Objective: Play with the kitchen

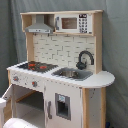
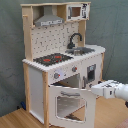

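The kitchen (image 1: 60,75) is a tall toy unit of pale wood and white panels, and it shows in both exterior views. It has a red-ringed black hob (image 2: 52,59), a black faucet (image 2: 74,39), a grey hood (image 2: 48,20) and a sink (image 1: 72,73). Its windowed oven door (image 2: 70,104) hangs open toward the front. In the second exterior view my gripper (image 2: 96,89) reaches in from the right, at the door's upper right corner. The white arm (image 2: 117,92) trails off the second exterior view's right edge. Only a rounded white part (image 1: 15,123) shows low in the first exterior view.
A grey curtain (image 2: 112,25) hangs behind the kitchen. The floor (image 2: 15,120) is light wood. A toy microwave (image 1: 75,23) sits on the top shelf. A dark dispenser panel (image 1: 63,106) is set in the white front beside the oven.
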Robot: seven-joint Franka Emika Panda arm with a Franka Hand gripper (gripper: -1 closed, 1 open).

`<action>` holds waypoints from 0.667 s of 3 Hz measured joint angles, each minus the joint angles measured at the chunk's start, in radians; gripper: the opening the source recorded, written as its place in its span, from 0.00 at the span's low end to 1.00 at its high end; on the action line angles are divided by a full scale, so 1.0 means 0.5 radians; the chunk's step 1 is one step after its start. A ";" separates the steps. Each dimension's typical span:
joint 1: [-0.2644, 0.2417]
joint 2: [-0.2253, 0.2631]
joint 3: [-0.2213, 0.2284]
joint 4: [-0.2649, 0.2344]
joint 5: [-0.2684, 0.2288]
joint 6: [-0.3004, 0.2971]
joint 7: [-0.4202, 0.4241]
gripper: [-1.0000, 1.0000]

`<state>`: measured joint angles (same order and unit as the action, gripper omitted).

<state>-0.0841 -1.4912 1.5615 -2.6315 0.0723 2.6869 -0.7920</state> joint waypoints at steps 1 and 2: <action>-0.007 -0.009 -0.158 0.151 -0.013 0.023 -0.017 1.00; -0.062 -0.009 -0.272 0.319 -0.034 0.024 -0.035 1.00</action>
<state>-0.1149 -1.4956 1.4255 -2.4722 0.0552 2.6987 -0.8095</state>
